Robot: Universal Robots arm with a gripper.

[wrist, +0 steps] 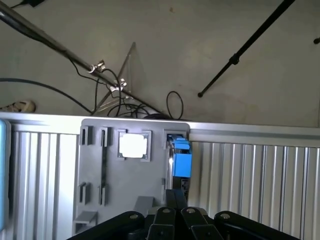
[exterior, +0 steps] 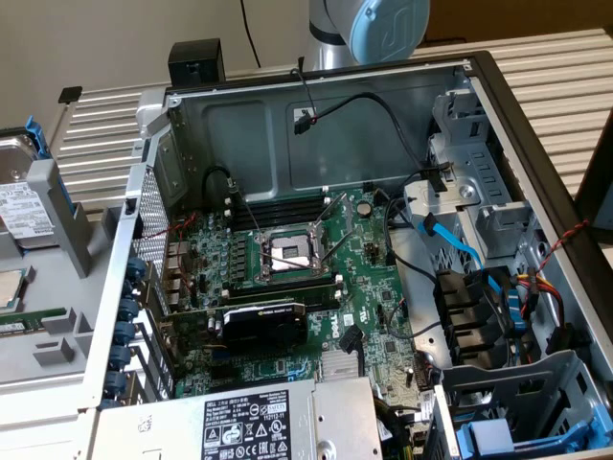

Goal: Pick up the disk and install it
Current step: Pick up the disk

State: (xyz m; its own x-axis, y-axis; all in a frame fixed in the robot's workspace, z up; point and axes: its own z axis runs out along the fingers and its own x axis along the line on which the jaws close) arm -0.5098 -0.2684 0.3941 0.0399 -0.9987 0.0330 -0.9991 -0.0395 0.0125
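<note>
Case: You're looking at the big grey-steel computer chassis (exterior: 249,134) lying open on its side. I'd say that's so its bays are facing up for a reach from above.
Table: The ribbed silver-metal table (exterior: 105,144) is carrying the whole setup.
Power supply: The silver box with the black-and-white warning label (exterior: 249,426) is sitting at the near edge of the case. It's not your target.
Holder: The grey plastic holder (exterior: 53,206) is standing outside the case, on the exterior view's left.
Arm: The robot arm with the pale blue joint cap (exterior: 383,24) is hanging behind the case's far wall.
Disk: The flat silver hard drive with the white label and bright blue frame (exterior: 17,206) is sitting in that holder, apart from the gripper. In the wrist view its blue edge (wrist: 181,160) is standing in a slot, probably parked on edge so fingers can pinch it.
Gripper: Your black gripper (wrist: 175,197) is pointing towards the holder, clenched tight and gripping nothing I can make out.
</note>
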